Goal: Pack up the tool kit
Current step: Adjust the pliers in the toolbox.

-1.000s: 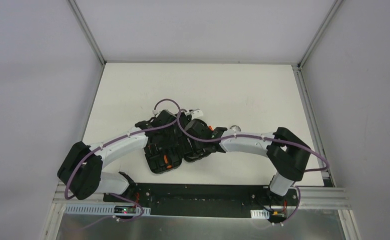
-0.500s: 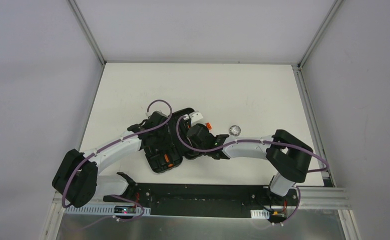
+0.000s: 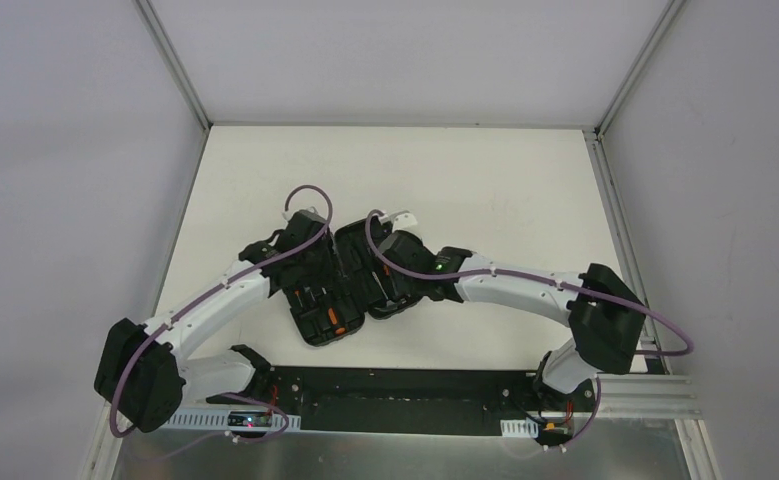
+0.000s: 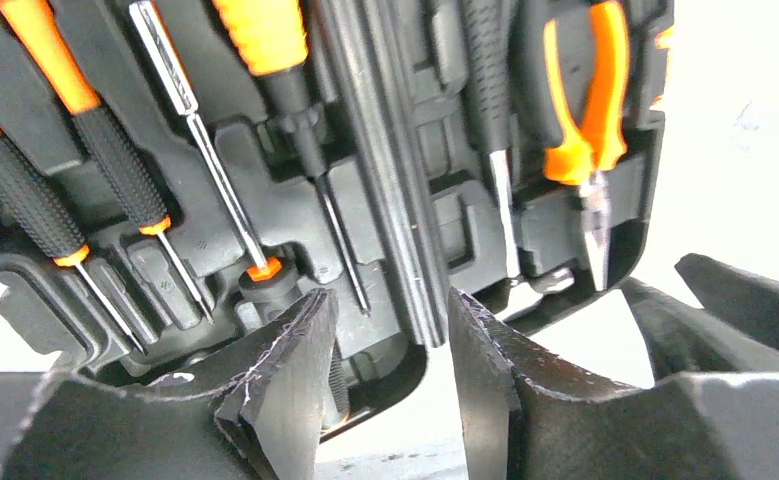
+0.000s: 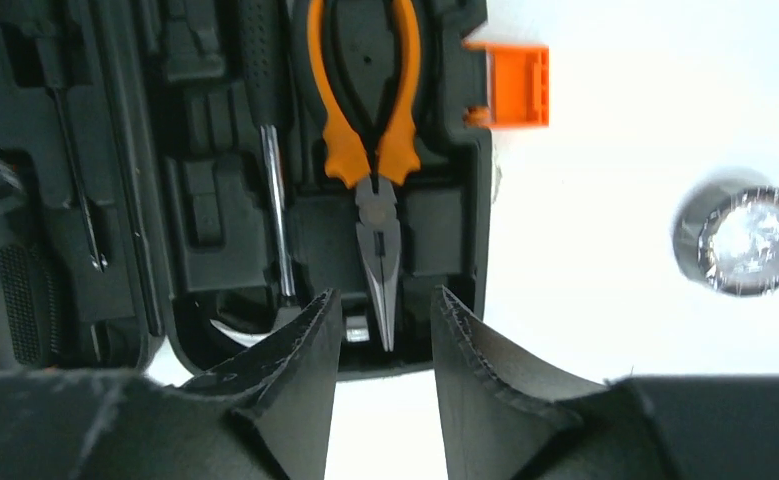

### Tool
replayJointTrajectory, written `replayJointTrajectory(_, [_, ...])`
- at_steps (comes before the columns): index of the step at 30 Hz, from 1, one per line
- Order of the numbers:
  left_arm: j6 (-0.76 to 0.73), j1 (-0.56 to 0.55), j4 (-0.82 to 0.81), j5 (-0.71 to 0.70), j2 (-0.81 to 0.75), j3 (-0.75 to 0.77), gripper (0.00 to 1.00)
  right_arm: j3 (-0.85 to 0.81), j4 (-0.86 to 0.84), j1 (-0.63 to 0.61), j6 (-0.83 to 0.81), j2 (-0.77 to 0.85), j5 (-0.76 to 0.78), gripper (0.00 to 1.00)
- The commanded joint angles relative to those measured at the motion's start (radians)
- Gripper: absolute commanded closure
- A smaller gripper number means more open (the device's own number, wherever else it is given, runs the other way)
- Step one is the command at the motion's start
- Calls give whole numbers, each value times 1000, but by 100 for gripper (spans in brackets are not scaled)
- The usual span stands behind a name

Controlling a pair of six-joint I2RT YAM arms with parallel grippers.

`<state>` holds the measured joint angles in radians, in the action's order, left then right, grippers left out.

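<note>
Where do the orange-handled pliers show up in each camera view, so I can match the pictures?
Top external: not discernible; the arms cover that part of the case.
Left wrist: upper right, the pliers in the case's right half, nose pointing down.
Right wrist: upper centre, the pliers, nose pointing down, left of the orange latch.
Shared landmark: the black case, in all three views.

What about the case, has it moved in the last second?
No. The case keeps its near corner at the same spot above the black base plate.
</note>
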<state>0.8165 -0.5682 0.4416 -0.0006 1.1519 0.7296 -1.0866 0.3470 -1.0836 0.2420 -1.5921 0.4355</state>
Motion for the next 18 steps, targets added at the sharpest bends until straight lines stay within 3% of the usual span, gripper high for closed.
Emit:
replayJointTrajectory(1, [-56, 36, 57, 27, -54, 99, 53, -23, 149, 14, 104, 35, -63, 60])
replayJointTrajectory(6, [-140, 92, 152, 9, -134, 182, 51, 40, 51, 84, 184, 78, -229, 60])
replayJointTrajectory(11, [-285, 101, 196, -194, -265, 235, 45, 162, -146, 203, 297, 150, -475, 59])
replayJointTrajectory(18, [-446, 102, 164, -282, -358, 225, 42, 253, -315, 274, 417, 136, -587, 58])
